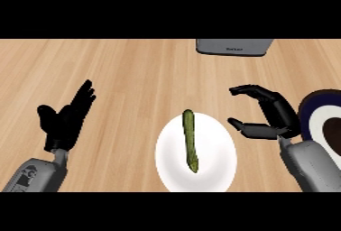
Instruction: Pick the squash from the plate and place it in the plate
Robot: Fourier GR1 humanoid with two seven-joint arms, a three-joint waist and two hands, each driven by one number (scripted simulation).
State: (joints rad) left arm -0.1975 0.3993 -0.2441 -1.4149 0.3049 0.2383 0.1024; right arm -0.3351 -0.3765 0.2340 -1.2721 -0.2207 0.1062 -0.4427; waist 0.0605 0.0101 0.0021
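Squash [191, 140], long and green, lies lengthwise on the white plate [216, 153] near me at the middle of the wooden counter [133, 67], its far tip at the plate's far rim. My right hand [283, 118] hangs just right of that plate, fingers and thumb bent into a wide cup, holding nothing. A dark-rimmed plate [307, 108] sits at the right edge. My left hand [63, 124] rests open at the left, fingers up. A grey appliance [234, 47] stands at the far edge.
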